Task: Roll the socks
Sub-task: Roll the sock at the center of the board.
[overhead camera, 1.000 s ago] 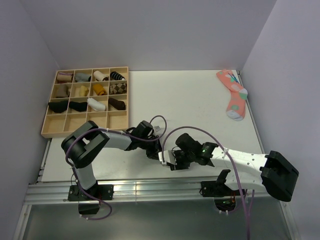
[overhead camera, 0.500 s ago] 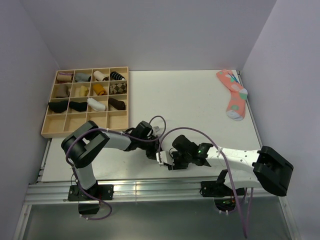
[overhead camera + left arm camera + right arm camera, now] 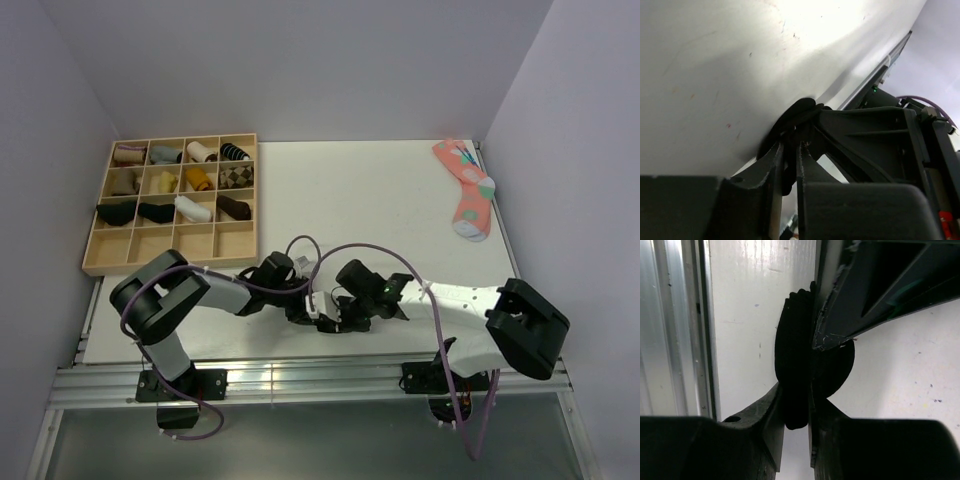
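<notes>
My R end effector (image 3: pixel 794 400) has slid in & clamped the socks (image 3: pixel 792 340), L end effector (image 3: pixel 790 155) also pinching them, so prob. mid-roll, bundle secured both sides.

We are in a robotics lab, at a boxed-in test bench.

We see plain pale walls (image 3: pixel 300 70) closing a white table (image 3: pixel 370 200) in on three sides and a bare aluminium rail (image 3: pixel 300 375) running along its near edge. The left arm (image 3: pixel 200 290) and the right arm (image 3: pixel 470 305) are mounted there, with purple cables (image 3: pixel 350 250) looping loose. A wooden compartment tray (image 3: pixel 170 266) holds sorted rolled socks (image 3: pixel 195 180).
</notes>
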You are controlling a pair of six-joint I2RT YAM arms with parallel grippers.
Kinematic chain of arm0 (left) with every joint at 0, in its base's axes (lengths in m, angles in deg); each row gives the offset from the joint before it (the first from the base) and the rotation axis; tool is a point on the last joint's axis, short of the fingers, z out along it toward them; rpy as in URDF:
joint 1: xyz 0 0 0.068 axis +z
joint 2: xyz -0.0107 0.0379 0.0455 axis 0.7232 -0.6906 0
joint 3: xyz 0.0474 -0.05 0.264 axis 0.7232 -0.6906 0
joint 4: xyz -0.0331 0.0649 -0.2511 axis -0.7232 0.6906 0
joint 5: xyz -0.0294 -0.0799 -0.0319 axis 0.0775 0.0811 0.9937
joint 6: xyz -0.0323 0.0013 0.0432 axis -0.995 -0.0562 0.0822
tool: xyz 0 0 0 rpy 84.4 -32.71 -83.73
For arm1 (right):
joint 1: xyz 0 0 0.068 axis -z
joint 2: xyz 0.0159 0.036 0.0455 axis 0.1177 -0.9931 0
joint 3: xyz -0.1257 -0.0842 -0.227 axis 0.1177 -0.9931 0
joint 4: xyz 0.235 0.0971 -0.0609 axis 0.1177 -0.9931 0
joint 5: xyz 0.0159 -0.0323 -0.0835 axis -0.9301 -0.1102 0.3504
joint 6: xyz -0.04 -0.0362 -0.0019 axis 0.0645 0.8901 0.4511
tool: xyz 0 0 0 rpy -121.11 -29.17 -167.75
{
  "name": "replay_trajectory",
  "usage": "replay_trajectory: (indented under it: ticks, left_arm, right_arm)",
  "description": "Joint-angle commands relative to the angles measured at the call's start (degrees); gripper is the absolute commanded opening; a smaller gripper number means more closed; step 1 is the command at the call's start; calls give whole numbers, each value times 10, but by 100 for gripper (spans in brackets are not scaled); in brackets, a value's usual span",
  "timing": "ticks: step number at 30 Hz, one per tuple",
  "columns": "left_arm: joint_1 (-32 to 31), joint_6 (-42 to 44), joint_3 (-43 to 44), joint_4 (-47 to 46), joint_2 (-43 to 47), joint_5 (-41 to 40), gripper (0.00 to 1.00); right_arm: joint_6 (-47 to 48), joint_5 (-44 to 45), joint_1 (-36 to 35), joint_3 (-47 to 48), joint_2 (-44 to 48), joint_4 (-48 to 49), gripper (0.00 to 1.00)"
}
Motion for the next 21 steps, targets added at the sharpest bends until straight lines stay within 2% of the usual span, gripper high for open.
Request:
replay_trajectory:
  ticks: [1,5,10,18,21]
  left_arm:
    - [-8,1,-35,19,18,-99,18]
    - [-14,0,-56,-24,33,-161,31]
    - [-23,-10,-92,-89,42,-209,40]
    - [-29,3,-153,-168,68,-284,44]
    - [-37,31,-176,-181,114,-335,45]
  right_arm:
    - [-2,-50,14,40,-26,-48,18]
    - [4,-80,35,66,-56,-94,18]
    - [9,-87,50,82,-83,-122,18]
    - [30,-100,80,124,-163,-166,18]
    - [37,-113,96,146,-186,-190,18]
